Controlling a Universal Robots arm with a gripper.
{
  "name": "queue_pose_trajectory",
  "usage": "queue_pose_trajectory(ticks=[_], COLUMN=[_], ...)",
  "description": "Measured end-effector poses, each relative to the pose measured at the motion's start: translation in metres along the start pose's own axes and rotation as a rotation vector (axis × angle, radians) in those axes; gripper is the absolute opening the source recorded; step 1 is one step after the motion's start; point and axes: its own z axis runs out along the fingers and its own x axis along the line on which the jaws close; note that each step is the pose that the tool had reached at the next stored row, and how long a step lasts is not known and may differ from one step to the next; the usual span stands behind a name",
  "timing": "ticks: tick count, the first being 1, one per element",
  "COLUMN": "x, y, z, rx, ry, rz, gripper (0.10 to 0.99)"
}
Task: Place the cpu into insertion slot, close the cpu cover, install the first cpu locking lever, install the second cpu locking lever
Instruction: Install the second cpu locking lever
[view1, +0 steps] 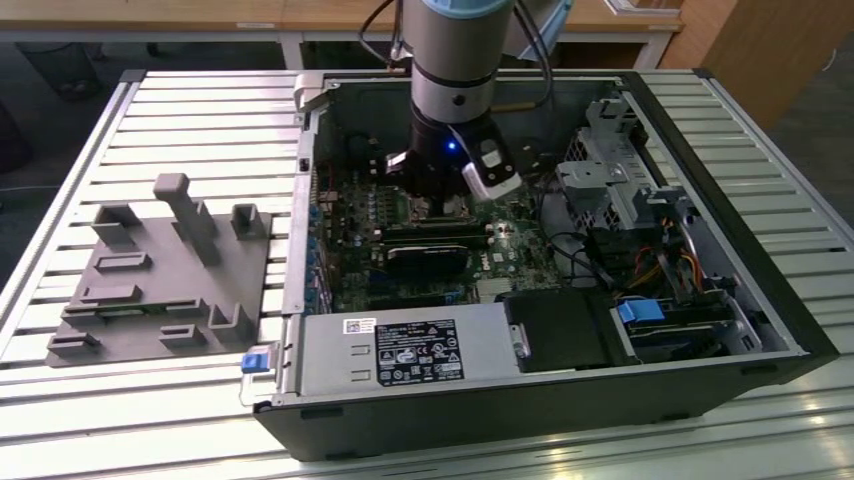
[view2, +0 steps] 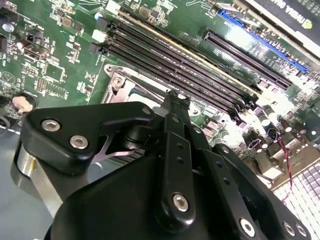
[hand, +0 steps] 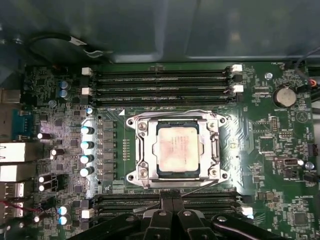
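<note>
Nearest the lens in the first wrist view is the black pincer (hand: 170, 202), its matte linkages studded with bright screw heads; the two fingertips meet with no visible gap and nothing between them, so it reads as closed and empty, poised just beside the near edge of the socket.

Going left to right across the green circuit board (hand: 260, 150) in that view: a column of small shiny cylindrical capacitors (hand: 87, 151), then the insertion slot (hand: 141, 150), a square socket with a silvery metal rim and corner screws. The cpu (hand: 177, 149) lies flat in it, its pale, faintly smudged metal face showing through the window of the cpu cover (hand: 212, 145), a thin silvery frame plate that appears folded down over the chip's edges. A thin wire lever (hand: 172, 112) runs along the far side of the frame and another (hand: 200, 185) slants along the near side; whether either is hooked under its catch I cannot tell. Long black memory slots (hand: 162, 82) flank the socket on two sides, and a round coin cell (hand: 284, 96) sits further right.

As a judgement, placing the chip and closing the cover look done; the lever steps are either in hand or finished.

In the exterior view, a grey moulded fixture (view1: 160, 275) rests on the slatted metal counter (view1: 134, 420) to the exterior view's left, and the arm reaches down into the open black computer case (view1: 534, 410).
</note>
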Motion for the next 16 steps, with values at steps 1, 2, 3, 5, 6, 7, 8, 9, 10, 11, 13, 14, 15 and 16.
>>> queue_pose_trajectory(ticks=[1, 2, 3, 5, 6, 7, 8, 9, 10, 11, 13, 14, 15, 16], x=[0.0000, 0.0000, 0.0003, 0.0016, 0.0027, 0.0038, 0.0050, 0.0060, 0.0068, 0.0076, 0.0083, 0.0086, 0.0087, 0.0089], y=[-0.0001, -0.0002, -0.0005, -0.0019, -0.0030, -0.0042, -0.0053, -0.0059, -0.0064, -0.0068, -0.0070, -0.0072, -0.0073, -0.0075], z=[0.0014, 0.0025, 0.0031, 0.0034, 0.0032, 0.0031, 0.0030, 0.0029, 0.0029, 0.0030, 0.0041, 0.0050, 0.0063, 0.0075], rx=[0.000, -0.001, -0.003, -0.017, -0.022, -0.026, -0.029, -0.031, -0.032, -0.032, -0.033, -0.033, -0.033, -0.034], ry=[0.0012, 0.0020, 0.0024, 0.0028, 0.0031, 0.0033, 0.0034, 0.0035, 0.0035, 0.0035, 0.0034, 0.0036, 0.0036, 0.0036], rz=[0.000, 0.000, 0.000, 0.000, 0.000, 0.000, 0.000, 0.000, 0.000, 0.000, 0.000, 0.000, 0.000, 0.000], gripper=[0.106, 0.106, 0.106, 0.106, 0.106, 0.106, 0.106, 0.106, 0.106, 0.106, 0.106, 0.106, 0.106, 0.106])
